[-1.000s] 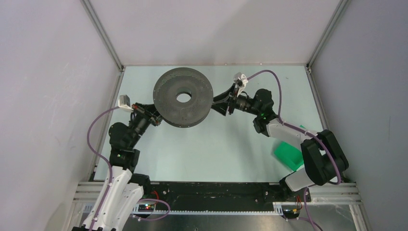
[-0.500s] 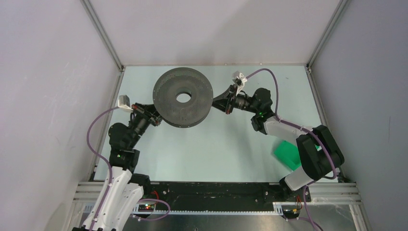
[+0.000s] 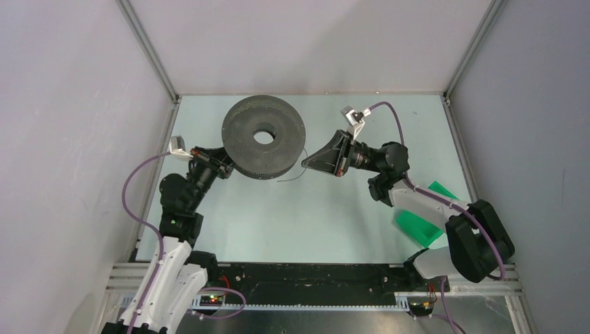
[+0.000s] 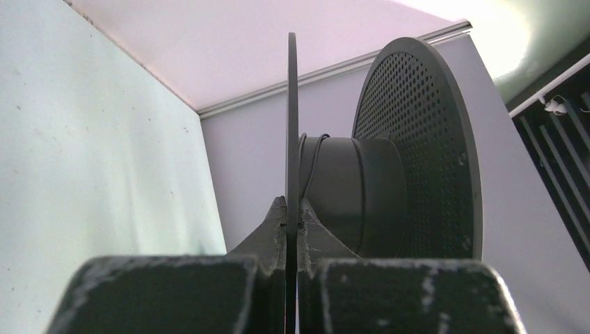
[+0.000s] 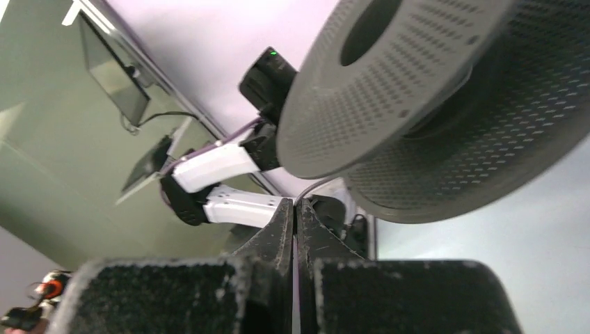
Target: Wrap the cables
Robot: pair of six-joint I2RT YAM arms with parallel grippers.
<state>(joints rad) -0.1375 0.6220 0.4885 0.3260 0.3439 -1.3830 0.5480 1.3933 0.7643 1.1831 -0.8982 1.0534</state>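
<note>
spool [image 3: 243, 132] in left tool [image 4: 292, 224], cable [image 4: 312, 163] (right tool [image 5: 295, 209])

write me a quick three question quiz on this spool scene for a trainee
1. True or false: the left gripper is shut on a flange of the spool.
2. What is the right gripper shut on? A) the cable B) the spool's hub C) nothing
3. Fill in: the flat object at the right of the top view is ____ in colour.
Key: 1 true; 2 A; 3 green.
</note>
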